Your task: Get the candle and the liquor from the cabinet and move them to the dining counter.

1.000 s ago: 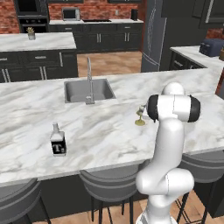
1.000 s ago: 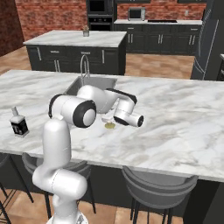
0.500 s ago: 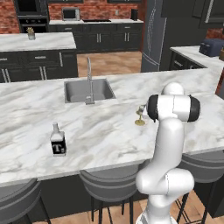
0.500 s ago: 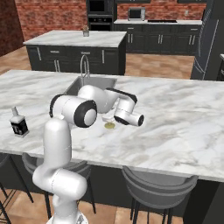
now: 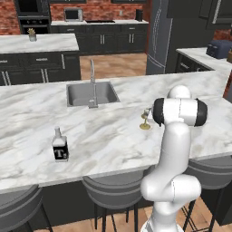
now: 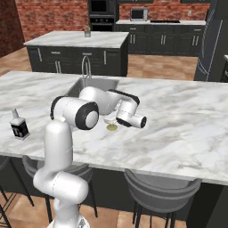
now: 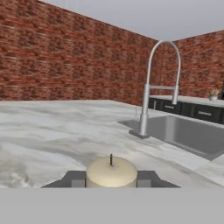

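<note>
Between the two dark finger tips of my gripper [image 7: 111, 178] sat the candle [image 7: 111, 172], its cream top and short wick filling the gap in the hand view; the fingers were closed against its sides, so I had it gripped. From the left base view the candle [image 5: 145, 118] stood upright in its small golden candlestick, whose round base rested on the dining counter [image 5: 27, 118], just to the left of the arm's dark elbow joint. From the right base view the gripper [image 6: 110, 120] reached in low over the marble, and the golden base showed beneath it.

Beyond the candle, the steel sink [image 5: 90, 93] was set into the counter, nothing visible in its basin, with its arched faucet [image 7: 158, 87] rising at the near edge. The liquor [image 5: 59, 146] stood upright on the same marble top, well apart from the candle, toward the left end and near the front edge, its black label facing me.

Round grey stools [image 5: 113, 190] were tucked under the counter's front. Farther back I saw a second marble worktop [image 6: 75, 39] carrying a small potted plant [image 6: 87, 31], dark drawer cabinets, a microwave [image 5: 72, 14] and the red brick wall [image 7: 65, 61].
</note>
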